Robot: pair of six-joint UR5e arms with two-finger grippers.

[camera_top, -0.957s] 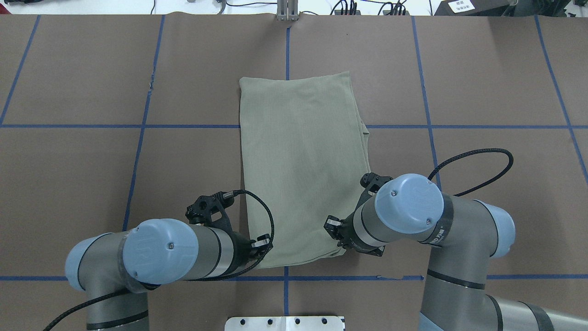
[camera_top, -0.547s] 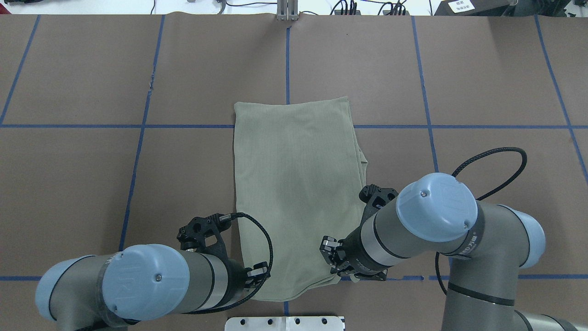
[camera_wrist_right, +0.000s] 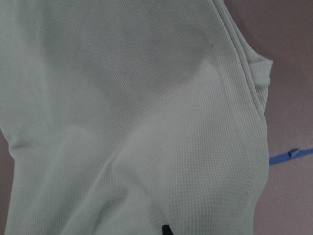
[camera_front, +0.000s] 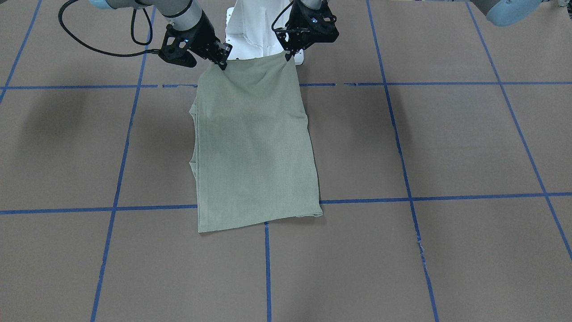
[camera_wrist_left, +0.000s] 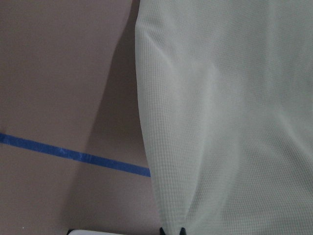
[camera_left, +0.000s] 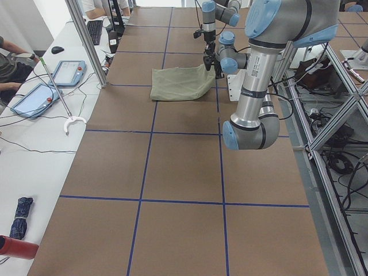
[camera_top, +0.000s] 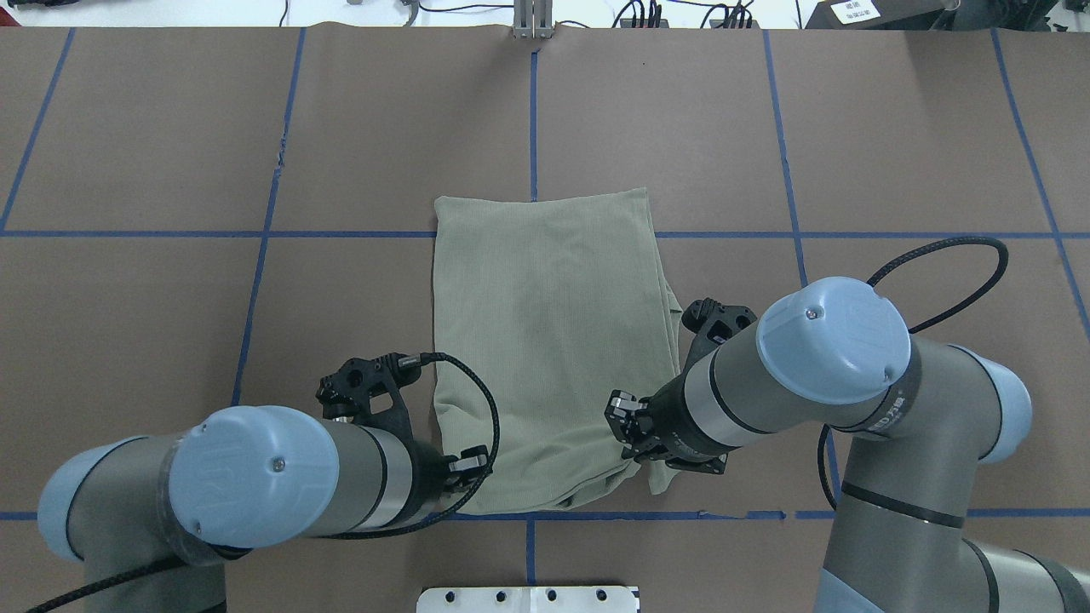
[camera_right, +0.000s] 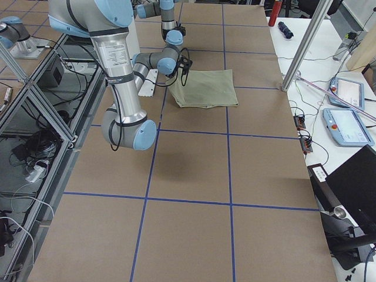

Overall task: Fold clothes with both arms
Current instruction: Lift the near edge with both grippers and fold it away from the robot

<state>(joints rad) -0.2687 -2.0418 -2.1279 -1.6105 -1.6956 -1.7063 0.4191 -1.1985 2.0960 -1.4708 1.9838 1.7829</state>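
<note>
Since half a second ago the shirt's point(camera_top: 545, 340) near hem has drawn up-frame to the blue tape line point(camera_top: 255, 515), and its far edge has slipped slightly down-frame. Overhead, it lies as a long folded panel at frame centre on the desk point(camera_top: 894, 128); the left gripper point(camera_top: 471, 471) is clamped on its lower-left corner and the right gripper point(camera_top: 628, 444) on its lower-right. Front-facing, both pinched corners are raised at top centre while the rest lies flat. Each wrist view is mostly filled with green knit, pinched at the bottom edge
</note>
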